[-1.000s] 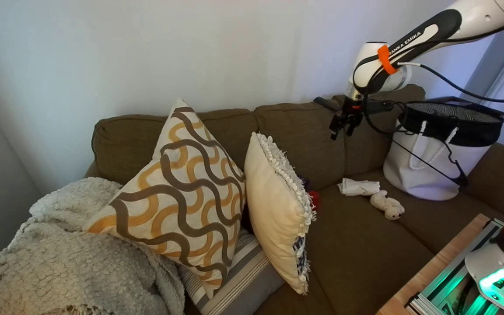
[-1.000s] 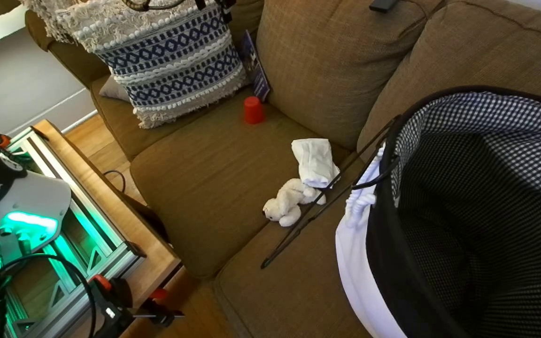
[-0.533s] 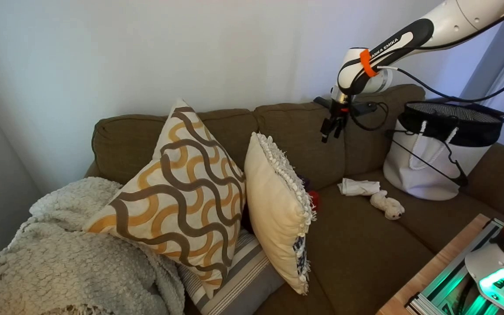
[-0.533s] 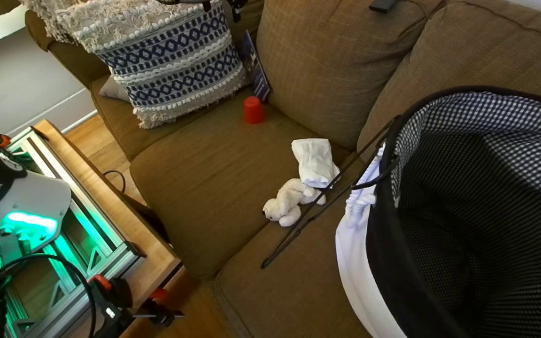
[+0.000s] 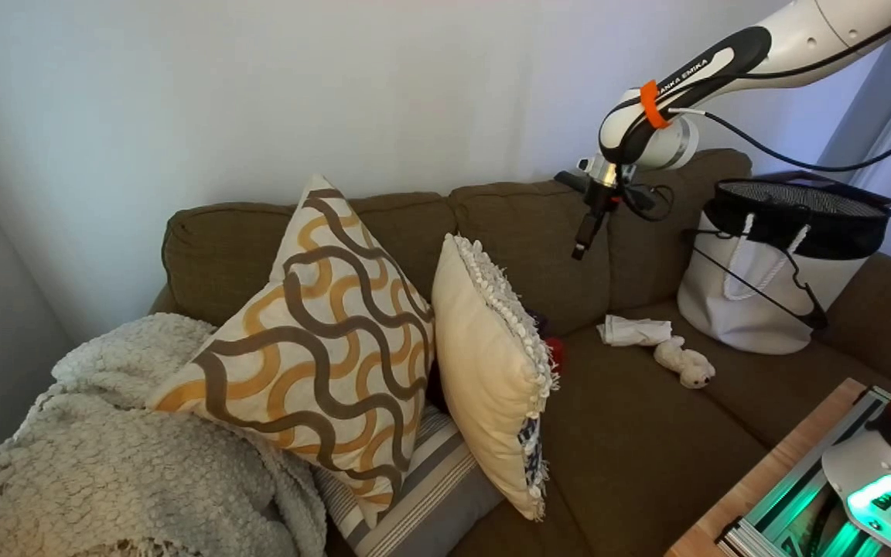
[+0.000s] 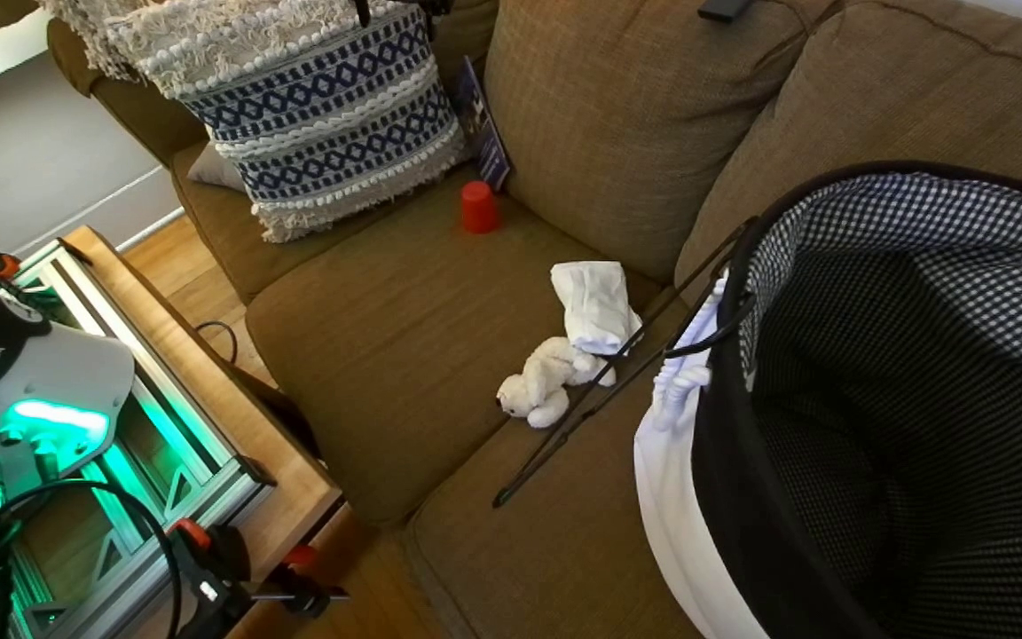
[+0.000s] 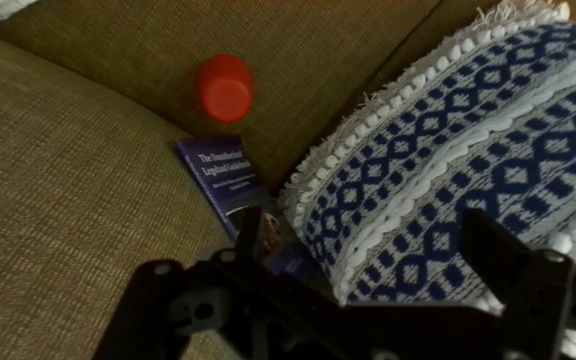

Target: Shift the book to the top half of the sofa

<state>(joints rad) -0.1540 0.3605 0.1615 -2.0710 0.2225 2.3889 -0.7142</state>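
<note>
A purple book [image 7: 225, 175] stands tilted between the sofa's back cushion and the patterned pillow. In an exterior view the book [image 6: 484, 133] shows as a thin dark strip; in an exterior view only a small dark patch [image 5: 541, 321] shows behind the pillow. The brown sofa [image 5: 639, 433] runs along the wall. My gripper [image 7: 360, 220] is open and empty, its fingers wide apart. The left finger covers part of the book in the wrist view. In an exterior view the gripper [image 5: 583, 246] hangs above the seat, in front of the back cushions.
A blue-and-white fringed pillow [image 6: 334, 124] leans beside the book. A red cup [image 6: 479, 209] stands near it. A white cloth [image 6: 595, 306], a white plush toy [image 6: 551, 382], a black hanger [image 6: 555, 435] and a large basket [image 6: 724, 497] are on the sofa. A dark remote [image 6: 724, 9] lies higher up.
In an exterior view the arm has moved left and slightly down toward the pillow. The gripper has since turned, so its fingers appear one behind the other. The book has not moved.
</note>
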